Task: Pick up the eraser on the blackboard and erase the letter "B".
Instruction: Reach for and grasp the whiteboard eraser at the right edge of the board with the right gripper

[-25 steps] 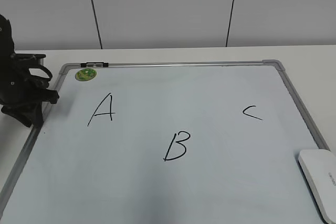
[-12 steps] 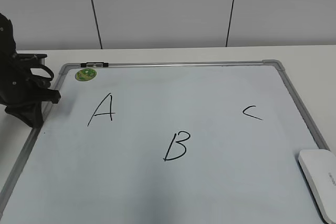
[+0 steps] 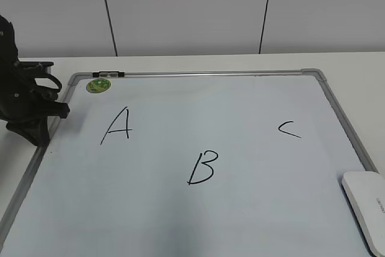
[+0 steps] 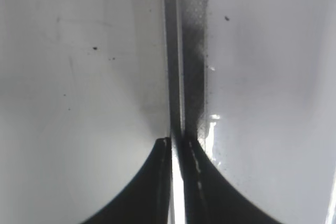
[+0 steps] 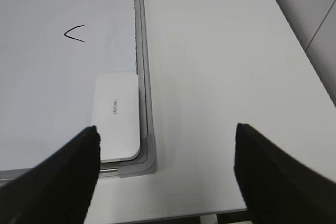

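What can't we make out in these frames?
- eraser: exterior view's right and bottom edges cut it off; its lettering is too small there.
- right gripper: absent from the exterior view; the wrist view shows only its wide-apart fingers.
- left gripper: dark mass at the exterior view's left edge.
- letter "B": outside both wrist views.

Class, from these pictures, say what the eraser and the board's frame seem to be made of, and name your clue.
The eraser: probably smooth white plastic, with an even matte surface, rounded corners and small grey lettering. The frame of the blackboard: likely grey metal, a thin straight strip with a dull sheen.
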Controlling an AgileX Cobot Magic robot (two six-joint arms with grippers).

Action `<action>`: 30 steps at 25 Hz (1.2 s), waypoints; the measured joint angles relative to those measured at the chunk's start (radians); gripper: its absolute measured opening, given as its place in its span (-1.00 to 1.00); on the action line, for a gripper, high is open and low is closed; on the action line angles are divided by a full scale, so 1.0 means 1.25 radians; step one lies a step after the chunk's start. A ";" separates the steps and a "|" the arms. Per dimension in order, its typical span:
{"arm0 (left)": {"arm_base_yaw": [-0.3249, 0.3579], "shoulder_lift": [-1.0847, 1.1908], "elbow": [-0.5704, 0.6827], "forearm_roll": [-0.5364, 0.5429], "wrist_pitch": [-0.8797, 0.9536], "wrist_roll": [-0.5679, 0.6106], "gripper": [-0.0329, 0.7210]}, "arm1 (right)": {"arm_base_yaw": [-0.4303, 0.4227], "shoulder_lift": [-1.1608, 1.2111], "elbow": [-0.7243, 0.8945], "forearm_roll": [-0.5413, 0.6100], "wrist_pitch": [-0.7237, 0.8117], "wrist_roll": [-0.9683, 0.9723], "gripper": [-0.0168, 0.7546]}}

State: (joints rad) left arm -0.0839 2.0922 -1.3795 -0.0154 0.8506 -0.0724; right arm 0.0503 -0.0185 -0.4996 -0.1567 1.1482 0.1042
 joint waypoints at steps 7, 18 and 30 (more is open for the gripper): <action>0.000 0.000 0.000 -0.002 -0.004 0.000 -0.83 | 0.000 0.073 0.000 0.003 0.000 0.000 0.57; 0.000 0.000 0.000 -0.002 -0.005 0.000 -0.83 | 0.000 0.507 -0.080 0.068 -0.021 -0.034 0.57; 0.000 0.000 0.000 -0.002 -0.007 0.000 -0.83 | 0.000 0.880 -0.176 0.229 -0.044 -0.076 0.57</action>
State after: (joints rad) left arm -0.0839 2.0922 -1.3800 -0.0173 0.8420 -0.0724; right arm 0.0503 1.0815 -0.7197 0.1300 1.0931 0.0088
